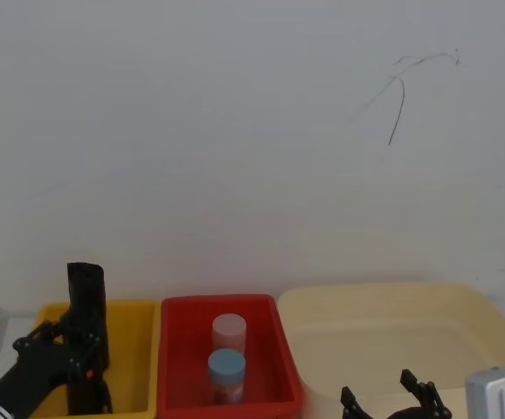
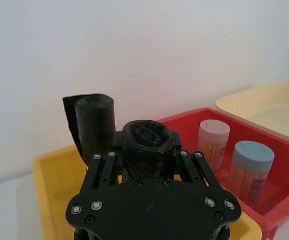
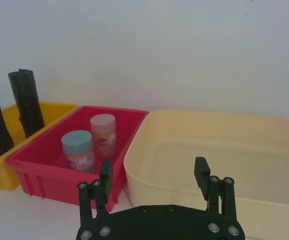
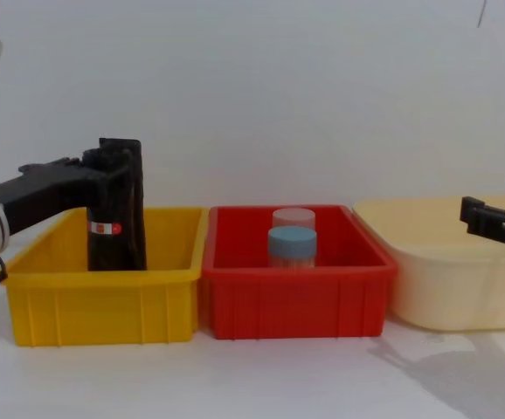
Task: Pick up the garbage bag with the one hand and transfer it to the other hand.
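The garbage bag [image 2: 145,150], a black roll of shiny film with a white-and-red sticker band [image 4: 106,229], stands upright in the yellow bin [image 4: 104,305]. My left gripper [image 2: 148,141] reaches in from the left and is shut on the roll's upper part, one finger on each side. It also shows at the lower left of the head view, as the left gripper [image 1: 73,349], and in the chest view [image 4: 104,166]. A second black roll [image 2: 92,125] stands just behind the held one. My right gripper [image 3: 153,172] hangs open and empty by the cream tub [image 3: 224,150].
A red bin [image 4: 292,301] between the yellow bin and the cream tub holds two capped jars, one blue-lidded [image 4: 292,247] and one pink-lidded [image 4: 294,216]. A white wall rises close behind the bins. Bare white table lies in front of them.
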